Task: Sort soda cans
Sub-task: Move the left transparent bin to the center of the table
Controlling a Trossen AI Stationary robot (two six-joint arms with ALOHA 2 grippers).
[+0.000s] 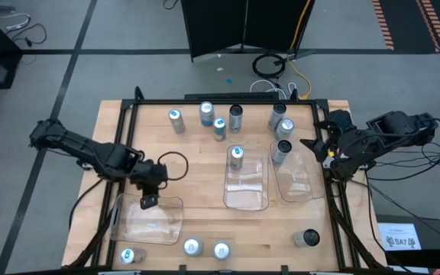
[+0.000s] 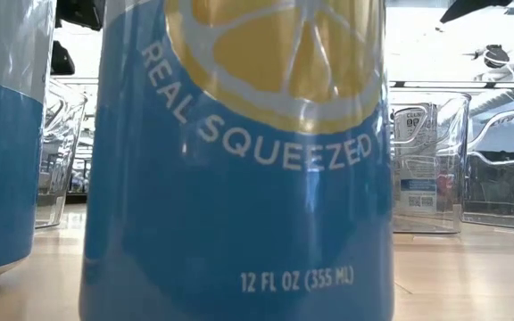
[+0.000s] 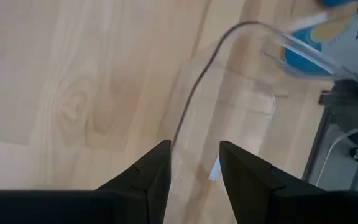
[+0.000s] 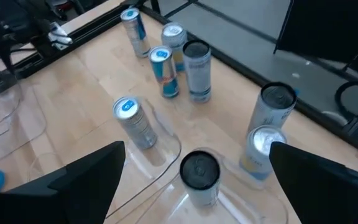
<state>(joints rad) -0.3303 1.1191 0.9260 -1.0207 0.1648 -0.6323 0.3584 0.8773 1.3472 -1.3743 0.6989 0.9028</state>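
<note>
Dark left hand over tray rim

a: what colours are showing on the big can filling the centre of the low frame?

b: it is wearing glossy blue, with a yellow lemon slice outlined in white at the top and white lettering curving beneath. the can at the left edge is showing white over blue.

a: and from above?

b: the table is showing pale blond wood inside a black frame. the trays are looking clear. the cans at the upper centre are carrying silver bodies with blue, black or silver tops, while the one at the lower right is looking dark grey.

a: the arms?

b: both are appearing black; the right gripper is showing a yellow speck beside it.
</note>
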